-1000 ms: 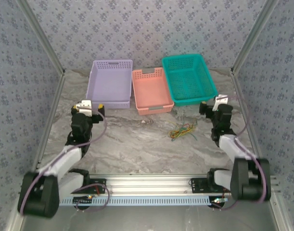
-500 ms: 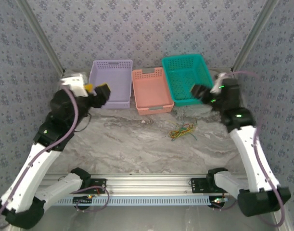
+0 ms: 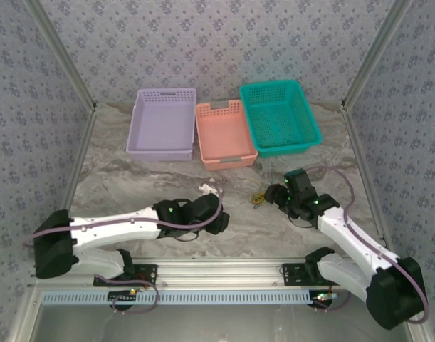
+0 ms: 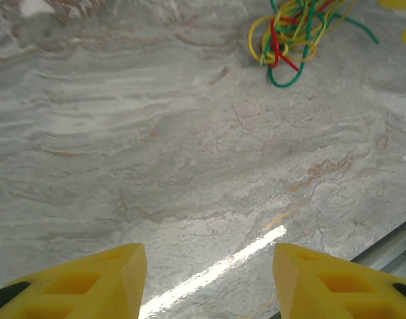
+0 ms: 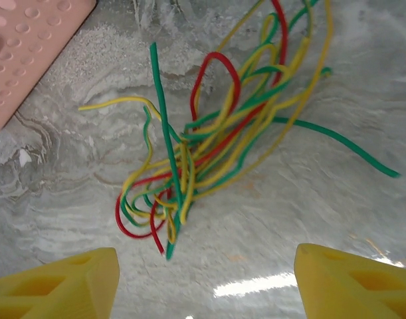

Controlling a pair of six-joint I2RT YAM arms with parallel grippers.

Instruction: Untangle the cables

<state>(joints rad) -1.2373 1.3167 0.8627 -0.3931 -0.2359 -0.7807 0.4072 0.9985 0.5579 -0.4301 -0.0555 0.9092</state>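
Left fingers [image 4: 90,282] and right fingers [image 5: 63,282] are partly open, empty. Pinching several cables [image 5: 184,163] at once could tighten the tangle.

place: robot lab cell | patterned walls [image 3: 203,43] | aluminium rail [image 3: 224,269] | marble tabletop [image 3: 132,185]

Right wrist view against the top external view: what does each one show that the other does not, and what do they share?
The right wrist view separates the single strands of the thin yellow, green and red cables, which cross one another in a loose heap, with the open right gripper close in front of them. The top external view takes in the lilac plastic basket, the teal plastic basket and the left gripper, low on the left of the heap. Both share the cables, the pink plastic basket and the grey marbled table.
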